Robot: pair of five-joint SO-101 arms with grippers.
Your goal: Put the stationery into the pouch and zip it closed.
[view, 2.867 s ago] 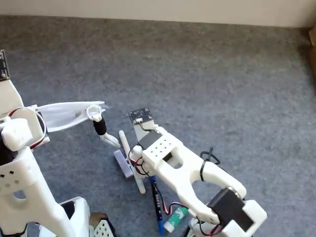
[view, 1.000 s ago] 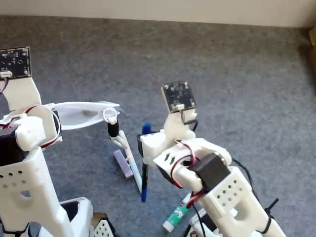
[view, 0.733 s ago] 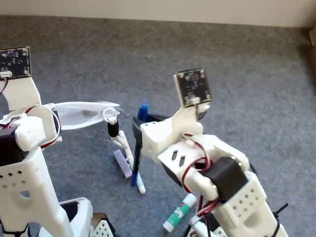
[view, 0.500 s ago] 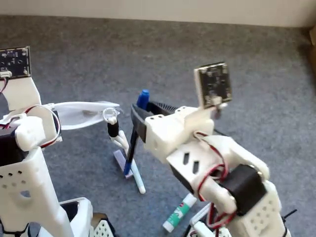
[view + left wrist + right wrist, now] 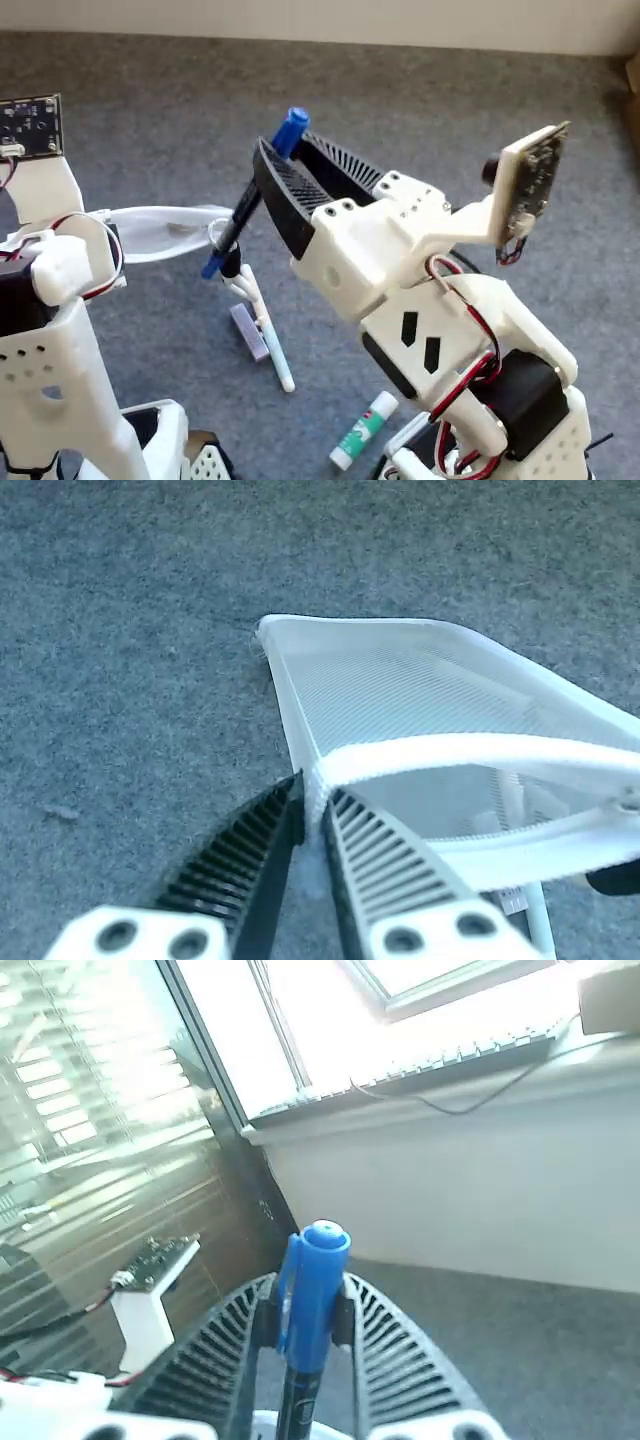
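My right gripper (image 5: pixel 292 165) is raised high over the carpet, shut on a blue pen (image 5: pixel 252 195) that hangs slanted with its cap up; the right wrist view shows the blue pen (image 5: pixel 305 1305) squeezed between the black fingers. The white mesh pouch (image 5: pixel 160 230) is held open off the floor by my left gripper (image 5: pixel 312 815), which is shut on the pouch's rim (image 5: pixel 330 770). The pen's lower tip hangs by the pouch's open end and its round zip pull (image 5: pixel 220 234). On the carpet lie a white pen (image 5: pixel 268 335), a lilac eraser (image 5: pixel 248 332) and a glue stick (image 5: pixel 362 432).
The grey carpet (image 5: pixel 450 110) stretches open behind and to the right of the arms. The left arm's white body (image 5: pixel 50 370) fills the near left corner. A window and sill (image 5: pixel 450 1050) stand in the room behind.
The right arm has lifted the blue pen off the carpet and swung it up and left, to the pouch's mouth. The left arm and pouch have stayed still for the last second.
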